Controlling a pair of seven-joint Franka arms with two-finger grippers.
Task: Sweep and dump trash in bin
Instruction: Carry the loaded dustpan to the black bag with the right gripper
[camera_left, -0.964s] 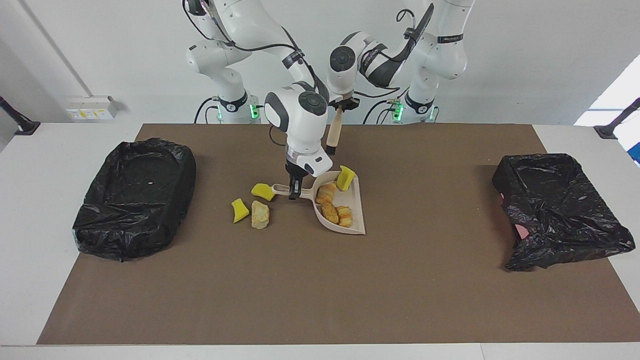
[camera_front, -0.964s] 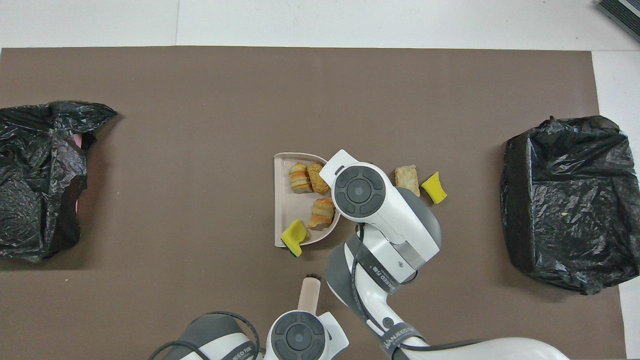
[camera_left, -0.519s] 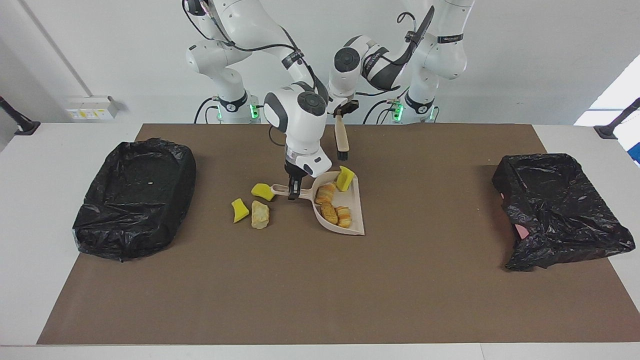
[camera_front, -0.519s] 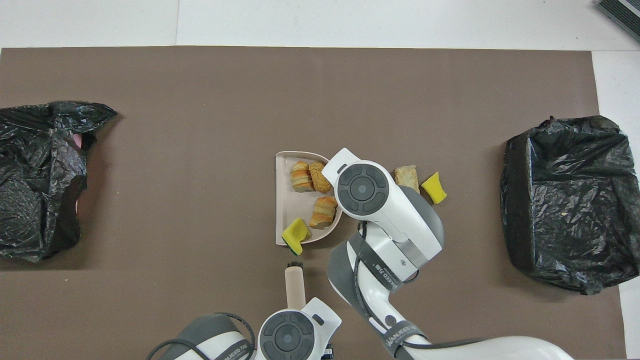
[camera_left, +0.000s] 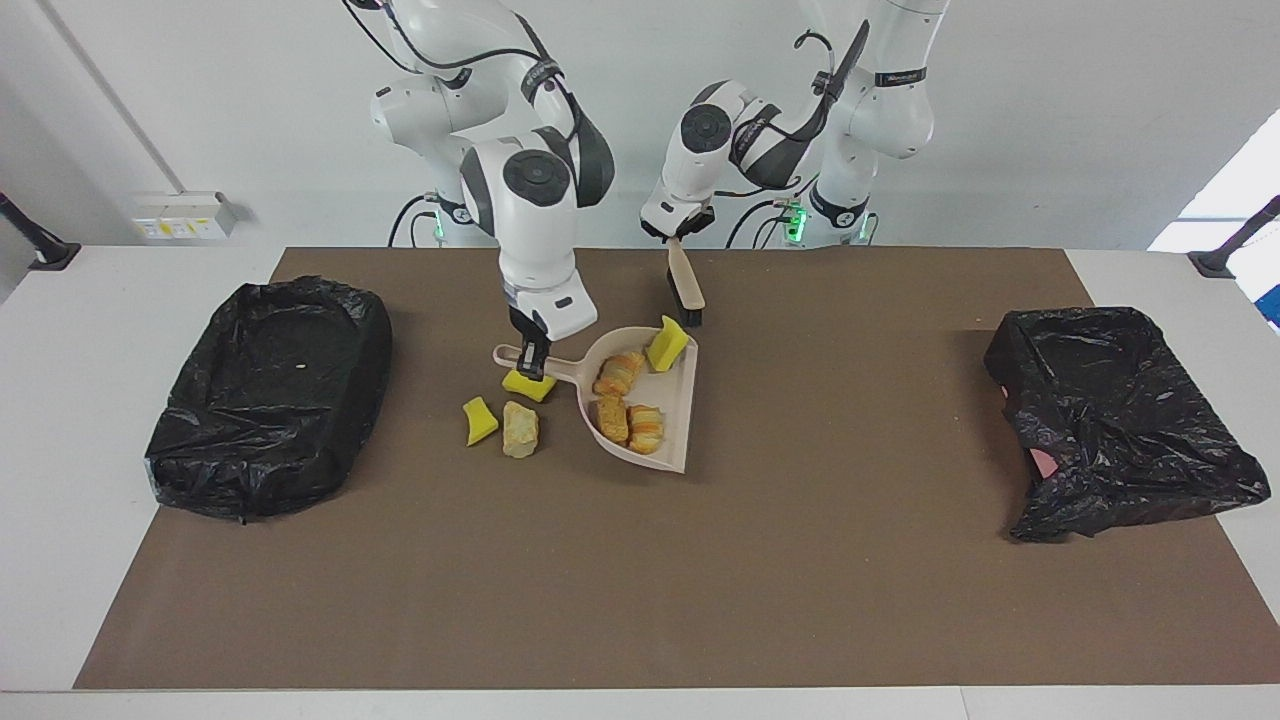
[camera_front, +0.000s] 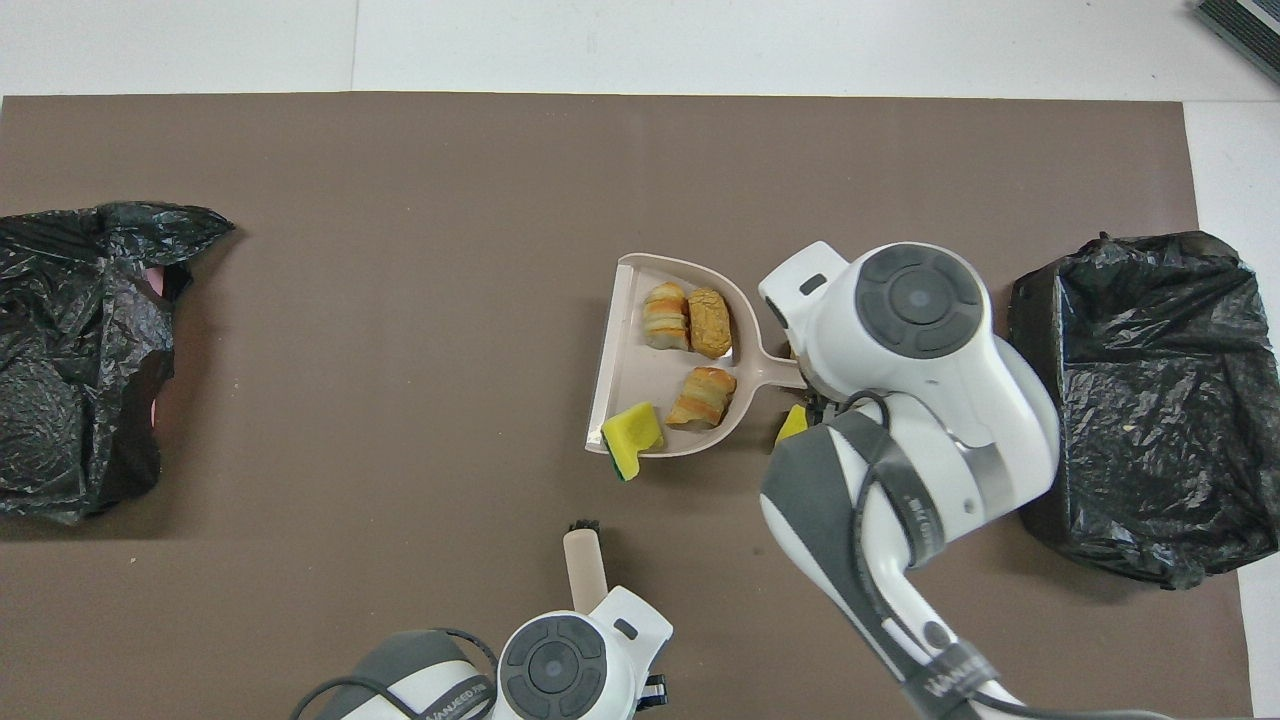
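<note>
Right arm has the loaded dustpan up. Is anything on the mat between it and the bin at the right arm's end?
Nothing tall. The right gripper holds the dustpan by its handle. Toward the black-lined bin lie only three loose scraps: two yellow sponge chunks and a beige lump, flat on the mat. Carried raised, the pan should pass over them.

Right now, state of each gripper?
Left gripper: jaws shut on the brush handle, brush low near the dustpan.
Right gripper: jaws shut on the dustpan handle, pan carrying four scraps.
</note>
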